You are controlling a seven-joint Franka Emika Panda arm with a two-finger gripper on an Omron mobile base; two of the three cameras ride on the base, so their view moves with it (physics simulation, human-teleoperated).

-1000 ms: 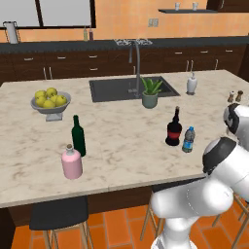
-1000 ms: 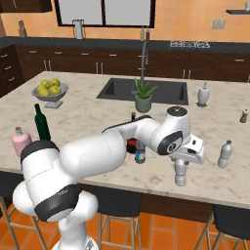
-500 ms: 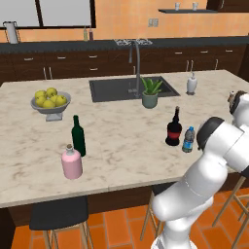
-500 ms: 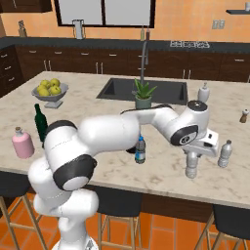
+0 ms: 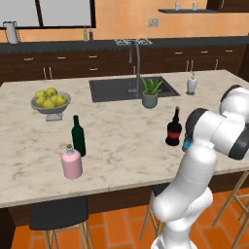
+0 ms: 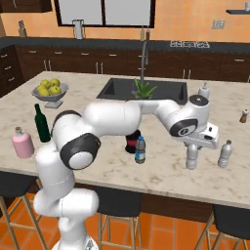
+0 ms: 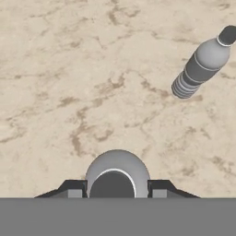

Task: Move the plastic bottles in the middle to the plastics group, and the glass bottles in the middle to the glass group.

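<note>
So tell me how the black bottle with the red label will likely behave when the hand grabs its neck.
The black bottle has a round squat body under a long thin neck, so it probably stands steadily. Gripped high on the neck, the heavier body may swing below. It looks glossy like glass, so likely slippery and breakable if dropped. The blue-label bottle stands close beside it and could get knocked.

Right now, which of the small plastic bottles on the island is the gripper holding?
The clear greyish bottle, clamped under the gripper beside a ribbed bottle. The blue-label bottle stands free by the black bottle.
</note>
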